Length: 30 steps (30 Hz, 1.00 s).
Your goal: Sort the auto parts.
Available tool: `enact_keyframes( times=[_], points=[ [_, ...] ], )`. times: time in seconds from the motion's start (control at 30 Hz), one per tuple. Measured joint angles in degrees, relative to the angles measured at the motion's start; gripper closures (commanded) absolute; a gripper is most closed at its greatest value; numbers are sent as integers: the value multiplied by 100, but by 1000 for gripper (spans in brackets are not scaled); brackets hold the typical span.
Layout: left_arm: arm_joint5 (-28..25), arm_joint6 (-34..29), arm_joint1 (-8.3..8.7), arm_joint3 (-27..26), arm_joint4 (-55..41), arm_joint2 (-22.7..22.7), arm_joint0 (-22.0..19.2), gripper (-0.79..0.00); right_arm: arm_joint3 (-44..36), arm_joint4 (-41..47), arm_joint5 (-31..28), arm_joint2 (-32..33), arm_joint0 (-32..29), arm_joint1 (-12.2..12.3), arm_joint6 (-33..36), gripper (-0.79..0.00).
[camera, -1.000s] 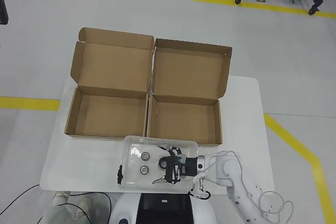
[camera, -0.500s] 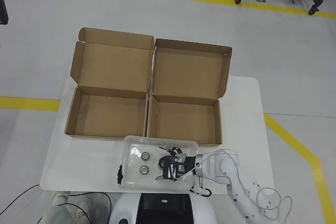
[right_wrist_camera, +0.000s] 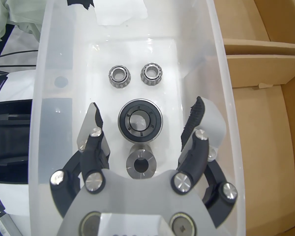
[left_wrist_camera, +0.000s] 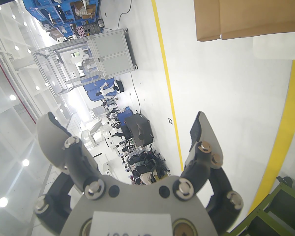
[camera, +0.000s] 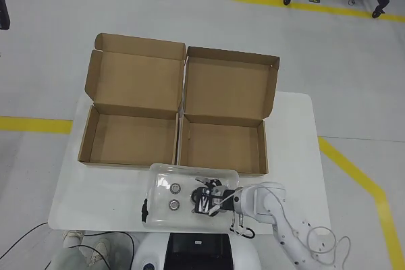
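A clear plastic bin (right_wrist_camera: 211,25) near the table's front edge holds the parts. Two small roller bearings (right_wrist_camera: 119,76) (right_wrist_camera: 151,74) lie side by side, then a large black-sealed bearing (right_wrist_camera: 140,123) and a steel sleeve (right_wrist_camera: 141,164). My right gripper (right_wrist_camera: 146,104) hangs open inside the bin, its fingers either side of the large bearing and not touching it. From the top the same gripper (camera: 201,200) sits in the bin (camera: 158,177) beside the small bearings (camera: 176,187). My left gripper (left_wrist_camera: 124,117) is open and holds nothing, pointing out at the room.
Two open cardboard boxes stand side by side behind the bin, one on the left (camera: 128,138) and one on the right (camera: 221,145), lids folded back. Bare white table (camera: 293,135) lies to the right of them. A box flap (left_wrist_camera: 248,6) shows beyond the left gripper.
My right gripper has edged a little further into the bin toward the small bearings, and the arm's elbow has shifted. Nothing was picked up.
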Motion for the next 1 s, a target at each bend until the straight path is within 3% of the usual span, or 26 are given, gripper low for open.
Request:
enact_keyframes(
  times=[0.27,0.47,0.57,0.63,0.67,0.83,1.0],
  points=[
    [0,0,0,0,0,0,0,-785,197,146,163,-225,140,-8,301,-650],
    [0,0,0,0,0,0,0,-785,384,264,269,-406,291,-28,451,-603],
    [0,0,0,0,0,0,0,-785,441,287,312,-465,334,-27,518,-520],
    [0,0,0,0,0,0,0,-785,466,315,348,-494,355,-25,563,-376],
    [0,0,0,0,0,0,0,-785,473,325,364,-503,363,-23,579,-357],
    [0,0,0,0,0,0,0,-785,475,360,435,-519,375,-2,602,0],
    [0,0,0,0,0,0,0,-785,389,400,440,-464,314,41,518,0]
  ],
)
